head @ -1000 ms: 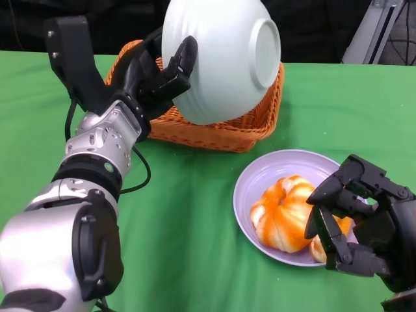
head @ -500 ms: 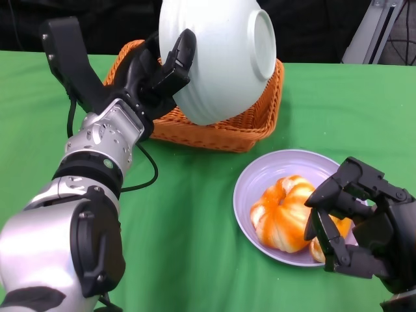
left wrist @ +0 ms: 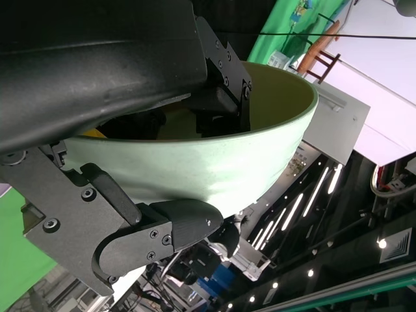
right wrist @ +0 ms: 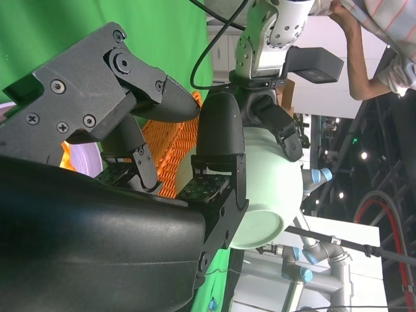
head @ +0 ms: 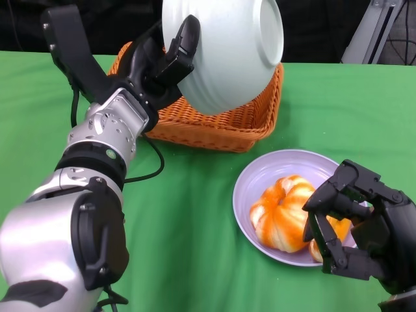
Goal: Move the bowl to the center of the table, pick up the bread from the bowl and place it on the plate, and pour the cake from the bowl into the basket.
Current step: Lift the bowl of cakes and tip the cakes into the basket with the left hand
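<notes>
the bowl, tipped and gripped by the left hand, blocks the space directly above the basket; access to the basket from ahead of those fingers is closed. the bread on the plate lies well below the right hand's fingers. open green surface lies between the two hands, unobstructed, and beyond the plate, beside the basket.
</notes>
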Tool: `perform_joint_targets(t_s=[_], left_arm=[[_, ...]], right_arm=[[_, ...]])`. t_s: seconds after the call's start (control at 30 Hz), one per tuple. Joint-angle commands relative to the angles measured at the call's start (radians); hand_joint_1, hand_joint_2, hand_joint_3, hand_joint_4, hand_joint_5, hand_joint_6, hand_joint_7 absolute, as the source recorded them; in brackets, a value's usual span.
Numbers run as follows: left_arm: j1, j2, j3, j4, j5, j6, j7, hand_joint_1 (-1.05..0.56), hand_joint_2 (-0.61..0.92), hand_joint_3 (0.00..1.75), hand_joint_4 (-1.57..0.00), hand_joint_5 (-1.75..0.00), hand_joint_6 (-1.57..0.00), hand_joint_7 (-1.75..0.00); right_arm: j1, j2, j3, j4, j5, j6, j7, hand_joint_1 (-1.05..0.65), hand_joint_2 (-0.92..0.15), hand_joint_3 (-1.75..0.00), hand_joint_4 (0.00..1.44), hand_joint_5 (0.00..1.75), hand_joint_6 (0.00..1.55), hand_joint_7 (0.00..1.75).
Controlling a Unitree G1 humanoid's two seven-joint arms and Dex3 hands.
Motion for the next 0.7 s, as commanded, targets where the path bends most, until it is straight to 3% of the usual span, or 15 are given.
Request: perform_joint_targets(t_s=[0.03,0.23,0.7], left_arm=[[-0.042,0.004,0.020,-0.001,-0.030,0.010,-0.008,-0.20,0.44,1.35,-0.90,-1.75,-0.75,-1.75],[-0.063,0.000,0.087,0.004,-0.102,0.103,0.021,-0.20,0.38,1.39,-0.91,-1.75,-0.77,-1.74],[-0.060,-0.008,0.116,0.004,-0.140,0.150,0.061,-0.22,0.37,1.45,-0.93,-1.75,-0.78,-1.75]], right_arm=[[-0.008,-0.003,0.000,0.003,-0.001,-0.020,-0.002,-0.10,-0.45,-1.16,0.73,1.65,0.65,1.43],[-0.011,-0.005,0.000,0.017,-0.009,-0.042,-0.001,-0.11,-0.45,-1.16,0.74,1.64,0.65,1.43],[-0.016,-0.008,0.000,0.038,-0.034,-0.084,-0.004,-0.14,-0.45,-1.12,0.74,1.63,0.65,1.45]])
